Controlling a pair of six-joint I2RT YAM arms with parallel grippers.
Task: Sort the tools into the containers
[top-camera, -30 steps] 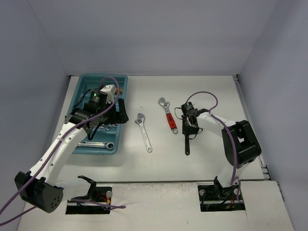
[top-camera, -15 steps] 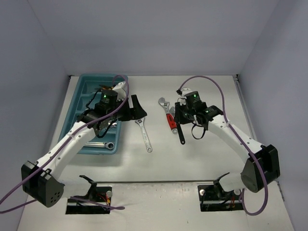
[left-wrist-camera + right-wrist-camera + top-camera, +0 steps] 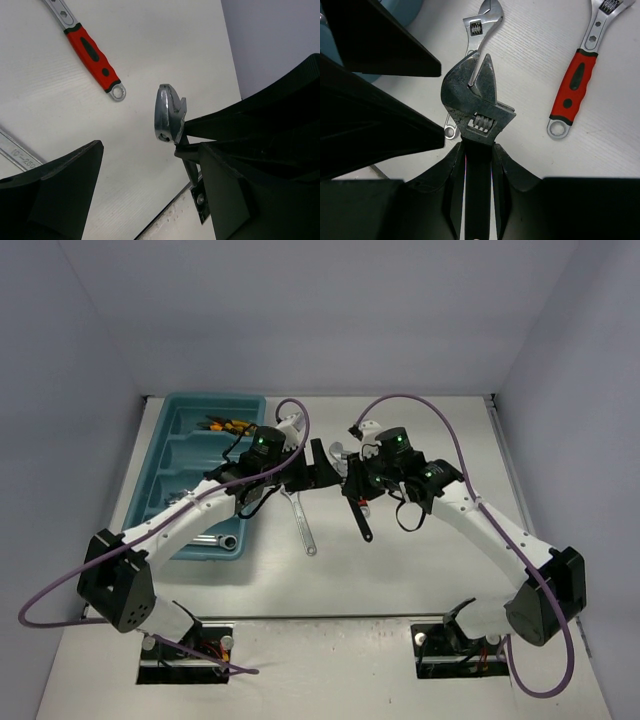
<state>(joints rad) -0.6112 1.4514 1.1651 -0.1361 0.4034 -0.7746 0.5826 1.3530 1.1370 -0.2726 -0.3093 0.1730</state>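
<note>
Right gripper (image 3: 478,150): fingers pressed tight on the black grip of a black-handled adjustable wrench (image 3: 477,102); steel head sticks out past the fingertips, handle trails back toward the arm; the tool is off the table (image 3: 420,570), mid-field.

Left gripper (image 3: 150,150): fingers spread wide, pinching nothing; the wrench head lies just beyond their tips, nearer its right finger; contact cannot be told.

On the table under the two grippers: silver wrench (image 3: 481,24), lying flat, just beside the tray's right side; red-handled wrench (image 3: 577,82) near it on the right, apart from it.

Tray (image 3: 180,425), teal-blue, sits far left; orange-handled tools (image 3: 225,424) in its farthest compartment; a combination wrench (image 3: 212,538) in the nearest; middle compartments partly hidden by the left arm.
</note>
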